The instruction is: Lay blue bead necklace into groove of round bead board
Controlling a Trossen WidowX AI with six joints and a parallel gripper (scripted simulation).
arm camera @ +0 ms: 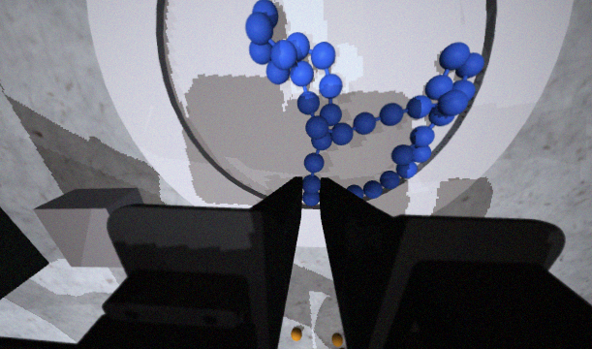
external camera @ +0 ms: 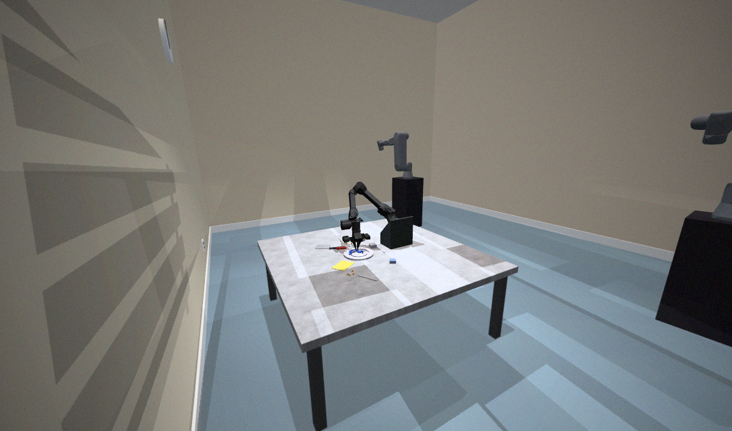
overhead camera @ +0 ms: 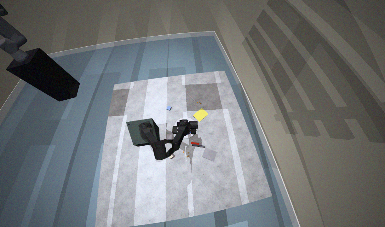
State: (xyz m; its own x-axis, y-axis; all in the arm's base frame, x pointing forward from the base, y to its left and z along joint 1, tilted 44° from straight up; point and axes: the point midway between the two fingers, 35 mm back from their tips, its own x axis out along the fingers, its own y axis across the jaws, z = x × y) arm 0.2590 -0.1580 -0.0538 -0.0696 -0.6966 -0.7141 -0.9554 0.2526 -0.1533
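- Top view: one black arm reaches over the one white round bead board (overhead camera: 178, 122) at centre frame on the grey mottled worktop (overhead camera: 148, 180). One yellow square sheet (overhead camera: 200, 114), one small blue block (overhead camera: 168, 107) and one red bar (overhead camera: 195, 143) lie around it.
- Exterior view: the end effector (external camera: 357, 249) points down onto the board.
- Wrist view: the end effector is clamped on one bead of the one blue bead necklace (arm camera: 341, 133), low centre. The necklace lies tangled inside the board's dark groove (arm camera: 171, 104); only the lower right stretch follows it, so most laying seems left. Two orange beads (arm camera: 296, 333) show at bottom.
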